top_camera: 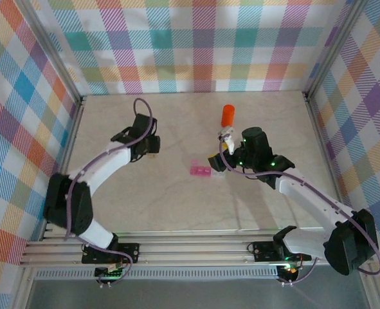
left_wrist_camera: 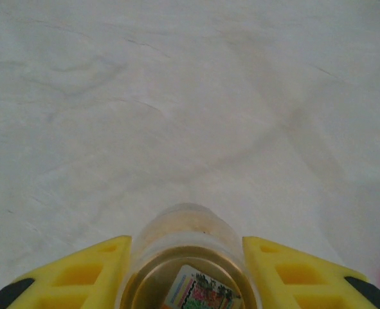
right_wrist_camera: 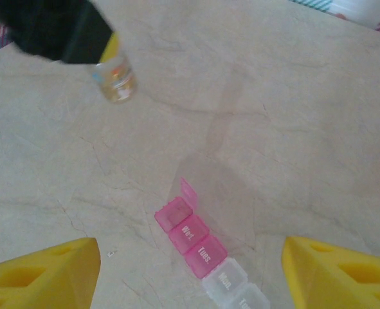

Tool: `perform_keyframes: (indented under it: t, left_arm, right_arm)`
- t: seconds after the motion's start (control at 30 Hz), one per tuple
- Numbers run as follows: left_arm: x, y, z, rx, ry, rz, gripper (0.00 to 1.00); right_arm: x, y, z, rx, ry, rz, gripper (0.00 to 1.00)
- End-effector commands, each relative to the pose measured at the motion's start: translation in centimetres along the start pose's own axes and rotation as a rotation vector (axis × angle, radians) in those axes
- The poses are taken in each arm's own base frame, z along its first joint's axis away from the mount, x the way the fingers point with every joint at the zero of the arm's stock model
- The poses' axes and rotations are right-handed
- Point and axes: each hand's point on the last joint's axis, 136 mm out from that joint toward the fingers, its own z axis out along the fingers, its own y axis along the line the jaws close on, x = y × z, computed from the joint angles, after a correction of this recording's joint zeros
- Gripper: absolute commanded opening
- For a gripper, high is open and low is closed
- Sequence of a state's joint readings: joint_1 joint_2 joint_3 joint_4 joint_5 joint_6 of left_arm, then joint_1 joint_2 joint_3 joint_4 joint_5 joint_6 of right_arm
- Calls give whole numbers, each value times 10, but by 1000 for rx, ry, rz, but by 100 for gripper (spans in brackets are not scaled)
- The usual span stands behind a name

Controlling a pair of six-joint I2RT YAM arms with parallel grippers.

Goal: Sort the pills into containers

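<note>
**newguy:** Taking over the rig now. Where's everything sitting?

**oldhand:** Your left gripper (left_wrist_camera: 186, 244) is clamped on a small clear vial (right_wrist_camera: 116, 80), with the yellow fingers (left_wrist_camera: 93, 270) pressed against either side of it. It's held out over the table (top_camera: 177, 206). Your right gripper (right_wrist_camera: 191, 246) has its jaws wide apart with nothing in them. It's hanging close to the pink pill box (top_camera: 201, 171), which lies flat on the tabletop just beside that gripper. The end lid (right_wrist_camera: 188, 192) is flipped up and the other lids look shut. The orange bottle (top_camera: 227, 116) stands further back, apart from the box.

**newguy:** How's that box gonna behave if you touch it?

**oldhand:** My guess is it's light, thin hard plastic, pretty slick on that smooth top, so it'll skate if you nudge it. If you need to steady it, pinch across the narrow sides of the body, away from the raised lid, because that hinge looks flimsy. The vial is probably light and slippery too, so you want the pads flat on its straight wall. Can't tell how many pills are inside.
</note>
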State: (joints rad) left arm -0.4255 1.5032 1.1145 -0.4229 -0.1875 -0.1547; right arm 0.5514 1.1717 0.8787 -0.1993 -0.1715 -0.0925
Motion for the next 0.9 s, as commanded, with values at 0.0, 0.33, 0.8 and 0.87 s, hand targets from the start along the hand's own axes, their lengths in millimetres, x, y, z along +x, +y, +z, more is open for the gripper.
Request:
perform_keyframes:
  t: [0.0, 0.33, 0.8, 0.87]
  left_arm:
    - [22, -35, -17, 146, -10, 97, 30]
    - [76, -115, -42, 364, -58, 358, 33]
    - [100, -146, -25, 394, -35, 419, 40]
    - [100, -143, -25, 383, -43, 416, 47]
  right_arm:
    - [12, -1, -1, 22, 9, 79, 75]
    - [30, -10, -3, 81, 44, 174, 74]
    - [46, -16, 2, 120, 91, 195, 73]
    - [49, -15, 3, 120, 105, 191, 73]
